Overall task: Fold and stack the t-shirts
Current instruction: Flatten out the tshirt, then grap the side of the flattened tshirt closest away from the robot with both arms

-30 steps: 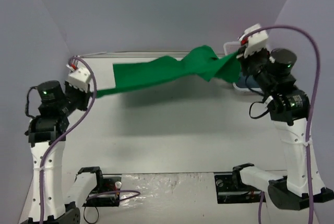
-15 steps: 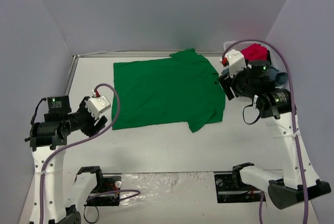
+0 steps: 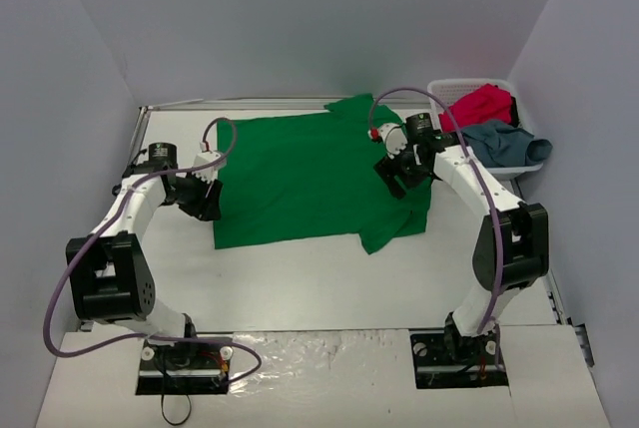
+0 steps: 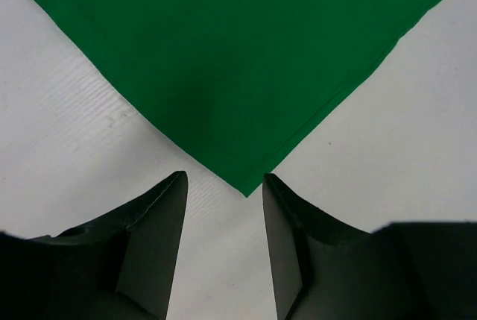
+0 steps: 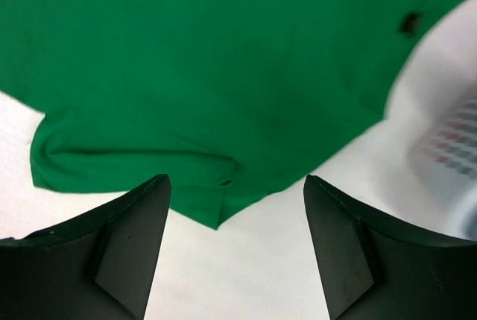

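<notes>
The bright green t-shirt (image 3: 310, 174) lies spread flat on the white table, front hem toward the left arm, with one sleeve folded over at its near right (image 3: 394, 228). My left gripper (image 3: 205, 201) hovers at the shirt's left edge, open and empty. In the left wrist view a corner of the green t-shirt (image 4: 238, 59) points into the gap of the left gripper (image 4: 221, 178). My right gripper (image 3: 396, 175) is open above the shirt's right side. In the right wrist view the green t-shirt (image 5: 209, 59) and its sleeve lie under the right gripper (image 5: 237, 178), not gripped. A crimson t-shirt (image 3: 479, 104) and a grey-blue t-shirt (image 3: 507, 139) sit bunched in the basket.
A white lattice basket (image 3: 441, 87) stands at the back right corner against the wall, with the grey-blue cloth hanging over its near rim. Grey walls close off the left, back and right. Bare table runs between the shirt's near edge and the arm bases.
Both grippers opened and let go of the green t-shirt, which went from hanging stretched in the air to lying flat. Both arms then swung down toward its side edges.
</notes>
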Controlling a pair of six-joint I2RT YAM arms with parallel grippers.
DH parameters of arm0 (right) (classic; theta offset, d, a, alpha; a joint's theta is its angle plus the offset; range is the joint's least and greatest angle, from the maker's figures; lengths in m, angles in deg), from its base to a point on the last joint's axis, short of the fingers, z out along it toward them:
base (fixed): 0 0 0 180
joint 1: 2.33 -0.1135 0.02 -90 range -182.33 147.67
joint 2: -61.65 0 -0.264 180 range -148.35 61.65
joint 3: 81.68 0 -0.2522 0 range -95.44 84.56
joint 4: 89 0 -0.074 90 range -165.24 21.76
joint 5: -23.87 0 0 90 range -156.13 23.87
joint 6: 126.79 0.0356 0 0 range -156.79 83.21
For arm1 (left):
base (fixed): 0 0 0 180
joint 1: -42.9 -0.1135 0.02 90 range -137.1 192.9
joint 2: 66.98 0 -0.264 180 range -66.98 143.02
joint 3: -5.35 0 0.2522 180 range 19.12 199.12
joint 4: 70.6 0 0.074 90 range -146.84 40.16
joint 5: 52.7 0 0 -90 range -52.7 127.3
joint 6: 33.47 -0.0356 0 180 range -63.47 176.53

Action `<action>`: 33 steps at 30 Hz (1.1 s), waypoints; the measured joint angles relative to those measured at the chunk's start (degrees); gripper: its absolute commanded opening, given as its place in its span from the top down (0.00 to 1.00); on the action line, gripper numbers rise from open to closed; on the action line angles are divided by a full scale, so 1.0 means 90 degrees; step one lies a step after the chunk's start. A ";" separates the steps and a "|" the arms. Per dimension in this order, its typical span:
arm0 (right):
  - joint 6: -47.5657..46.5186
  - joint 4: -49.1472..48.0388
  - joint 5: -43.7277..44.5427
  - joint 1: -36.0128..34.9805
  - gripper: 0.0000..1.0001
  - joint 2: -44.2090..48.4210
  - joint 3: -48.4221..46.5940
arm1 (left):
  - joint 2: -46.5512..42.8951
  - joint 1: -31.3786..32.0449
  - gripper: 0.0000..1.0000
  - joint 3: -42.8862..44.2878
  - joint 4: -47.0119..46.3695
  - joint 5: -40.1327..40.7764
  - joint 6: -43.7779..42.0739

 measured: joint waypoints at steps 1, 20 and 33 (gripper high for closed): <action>-0.0027 0.0044 -0.0061 0.0002 0.33 -0.0097 0.0107 | 0.0141 0.0000 0.57 -0.0061 -0.0063 0.0017 -0.0002; -0.0692 0.0440 -0.0187 0.0053 0.30 0.0202 0.0896 | -0.0969 0.1137 0.57 -0.1617 -0.0335 0.0857 -0.0767; -0.0393 0.0452 -0.0272 0.0083 0.31 0.0240 0.0954 | -0.1355 0.1647 0.62 -0.2416 -0.1205 0.2450 -0.0901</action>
